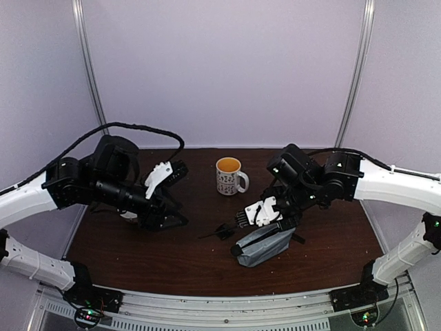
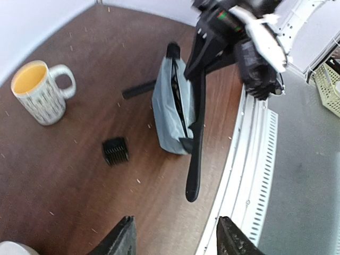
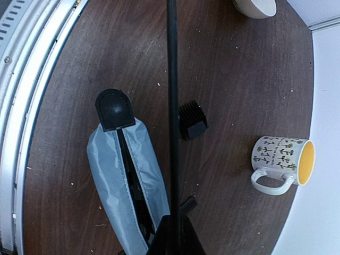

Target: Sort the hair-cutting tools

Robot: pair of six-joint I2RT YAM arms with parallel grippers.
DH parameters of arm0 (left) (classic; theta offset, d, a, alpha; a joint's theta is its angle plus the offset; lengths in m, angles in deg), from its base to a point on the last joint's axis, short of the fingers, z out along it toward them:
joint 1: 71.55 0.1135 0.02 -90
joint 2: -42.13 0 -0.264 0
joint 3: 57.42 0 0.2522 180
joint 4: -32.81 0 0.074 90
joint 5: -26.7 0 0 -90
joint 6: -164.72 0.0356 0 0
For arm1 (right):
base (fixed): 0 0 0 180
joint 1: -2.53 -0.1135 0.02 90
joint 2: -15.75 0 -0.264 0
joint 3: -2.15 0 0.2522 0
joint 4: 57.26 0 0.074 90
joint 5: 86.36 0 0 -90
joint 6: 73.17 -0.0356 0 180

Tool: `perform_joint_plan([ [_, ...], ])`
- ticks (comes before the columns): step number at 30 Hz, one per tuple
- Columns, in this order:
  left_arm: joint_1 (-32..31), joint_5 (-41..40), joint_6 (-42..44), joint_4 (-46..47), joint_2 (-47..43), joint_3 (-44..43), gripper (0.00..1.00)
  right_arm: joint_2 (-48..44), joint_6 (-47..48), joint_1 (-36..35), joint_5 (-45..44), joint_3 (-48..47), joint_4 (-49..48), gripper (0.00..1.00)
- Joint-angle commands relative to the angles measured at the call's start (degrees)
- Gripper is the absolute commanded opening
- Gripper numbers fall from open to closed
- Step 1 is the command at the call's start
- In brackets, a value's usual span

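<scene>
Right claw is clamped tight on one end of a thin black comb, so that one's up off the worktop and sticking straight out from the fingertips like a long blade. On the right wrist cam you only get it edge-on, a skinny black line running away from the claw. The grey pouch is on one side of it and the small black block on the other. Left wrist cam shows it better: the comb hangs tilted, crossing the pouch's tab end in that view, free end showing against the brown wood. Can't tell if it's brushing the fabric or not. Pouch lies flat with the zip gaping, something dark inside but too murky to call. Block sits on the wood just beside the pouch, between it and the patterned mug. Another flat black strip pokes out at the pouch's mug side, looks like a second comb. Left claw has its fingers spread with nothing between them, hovering well apart from all this, white bowl down by it.
</scene>
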Motion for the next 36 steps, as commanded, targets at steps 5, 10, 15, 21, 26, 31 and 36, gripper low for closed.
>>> perform_joint_plan([
  [5,-6.97,-13.05,6.67,10.90,1.16,3.06,0.55,0.60,-8.86,5.80,17.90,-1.78,4.56,0.00],
  [10,-7.01,-10.30,6.56,11.03,3.79,2.99,0.54,0.91,-9.62,6.19,18.00,-1.20,3.79,0.00],
  [15,-7.01,-10.66,6.72,11.16,5.51,2.36,0.44,1.68,-9.72,6.24,18.34,-2.09,4.21,0.00],
  [21,-7.01,-7.63,6.85,10.35,6.87,1.02,0.39,2.47,-10.33,6.67,18.26,-2.37,3.78,0.00],
  [26,-7.01,-7.36,7.11,11.68,5.49,1.36,0.40,3.07,-10.93,7.35,18.70,-2.49,3.25,0.00],
  [31,-7.01,-9.01,8.08,4.88,10.92,-3.26,0.28,2.66,-10.94,7.47,18.57,-2.89,3.29,0.00],
  [36,-7.01,-8.26,8.67,3.84,12.60,-4.74,0.20,2.21,-11.11,7.70,18.37,-2.57,2.94,0.00],
])
